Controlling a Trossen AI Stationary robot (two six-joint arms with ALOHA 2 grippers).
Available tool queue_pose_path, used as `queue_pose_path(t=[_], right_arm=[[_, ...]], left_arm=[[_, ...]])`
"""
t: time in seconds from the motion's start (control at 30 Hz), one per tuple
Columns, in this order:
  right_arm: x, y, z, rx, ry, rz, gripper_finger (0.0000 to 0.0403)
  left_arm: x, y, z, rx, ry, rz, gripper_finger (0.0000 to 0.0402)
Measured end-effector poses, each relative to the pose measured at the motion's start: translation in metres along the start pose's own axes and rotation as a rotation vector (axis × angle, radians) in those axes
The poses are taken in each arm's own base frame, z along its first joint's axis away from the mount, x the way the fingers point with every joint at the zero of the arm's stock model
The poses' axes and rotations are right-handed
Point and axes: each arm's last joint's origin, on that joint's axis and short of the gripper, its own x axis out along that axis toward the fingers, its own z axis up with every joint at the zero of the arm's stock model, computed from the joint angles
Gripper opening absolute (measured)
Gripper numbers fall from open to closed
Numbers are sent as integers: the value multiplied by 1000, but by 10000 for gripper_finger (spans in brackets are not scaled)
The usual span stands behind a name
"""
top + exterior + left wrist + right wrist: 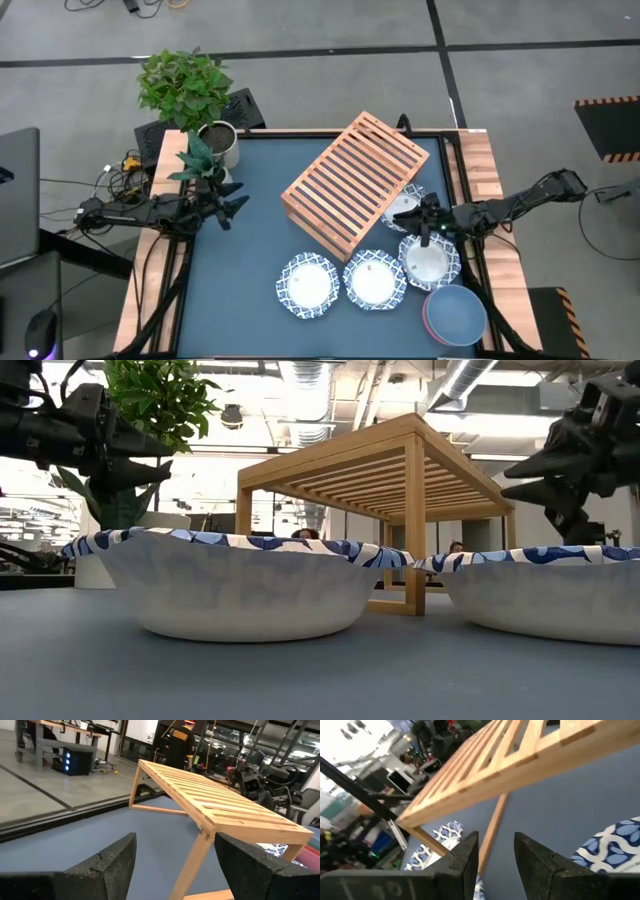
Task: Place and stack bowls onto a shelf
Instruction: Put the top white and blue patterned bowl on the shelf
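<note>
Take the shelf [352, 183] as your reference: it sits skewed near the middle of the table [250, 250], top slats bare.

Your right hand [432, 222] hovers just off the shelf's right end, above a patterned bowl [430, 260]. Its fingers [535, 865] stand a narrow gap apart and hold nothing. A shelf leg shows through the gap in the right wrist view.

Your left hand [232, 207] hovers well to the left of the shelf, near the potted plant [190, 95]. Its fingers [107, 867] are spread wide and hold nothing.

Two more patterned bowls [308, 285] [375, 279] lie side by side on the table in front of the shelf. A fourth patterned bowl [402, 203] is partly tucked under the shelf's right end. A blue bowl [456, 314] rests in a pink-red one near the table's front right corner.
</note>
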Motion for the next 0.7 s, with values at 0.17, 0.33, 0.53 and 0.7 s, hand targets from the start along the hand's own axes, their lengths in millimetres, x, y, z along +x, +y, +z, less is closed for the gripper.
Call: queue_pose_path(t=[0.17,0.33,0.53,0.7], right_arm=[[-1,11,10,120,-21,115,150],[-5,33,34,117,10,108,150],[-23,56,72,33,135,-99,150],[-45,59,94,17,235,-403,150]], left_arm=[[0,0,2,-21,-16,-3,253],[0,-1,2,-50,-15,-7,253],[0,0,1,-77,-15,1,253],[0,0,2,-91,-22,25,253]])
